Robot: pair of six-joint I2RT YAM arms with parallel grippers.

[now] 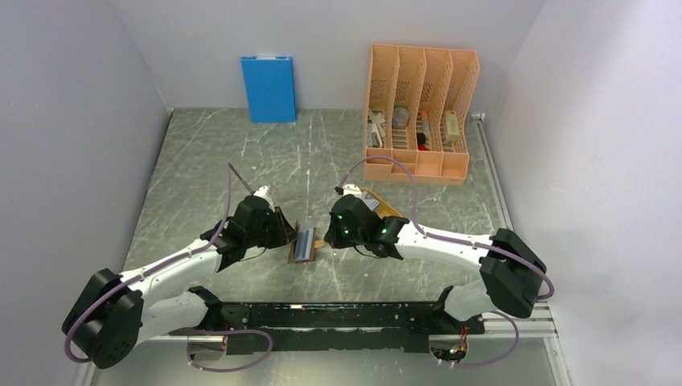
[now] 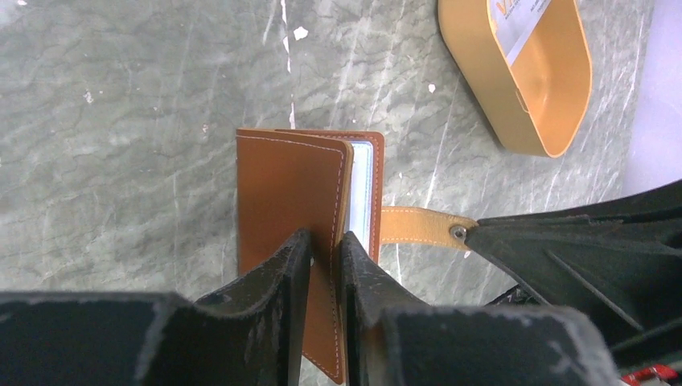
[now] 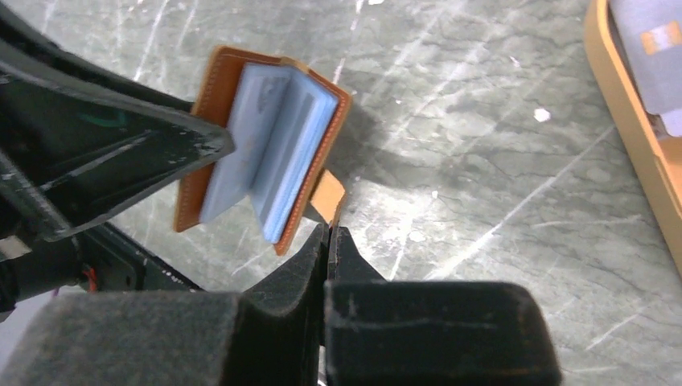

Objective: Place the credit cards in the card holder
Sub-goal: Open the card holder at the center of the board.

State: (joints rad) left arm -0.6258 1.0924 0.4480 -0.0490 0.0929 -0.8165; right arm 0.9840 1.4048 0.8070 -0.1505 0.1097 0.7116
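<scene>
The brown leather card holder point(image 1: 306, 244) is held open just above the table between both grippers. My left gripper point(image 2: 326, 249) is shut on its front cover point(image 2: 285, 193). My right gripper point(image 3: 330, 233) is shut on the tan snap strap point(image 3: 328, 195), which also shows in the left wrist view point(image 2: 414, 225). Pale blue leaves point(image 3: 269, 149) fan out inside the holder; I cannot tell sleeves from cards. A grey credit card with a gold chip point(image 3: 651, 56) lies in the orange oval tray point(image 3: 623, 121). A white card point(image 2: 515, 24) also lies in the tray.
The orange oval tray point(image 2: 555, 104) lies just behind the right gripper, mostly hidden by the arm in the top view point(image 1: 386, 204). A tall orange file rack point(image 1: 418, 112) stands at the back right. A blue box point(image 1: 268, 87) leans on the back wall.
</scene>
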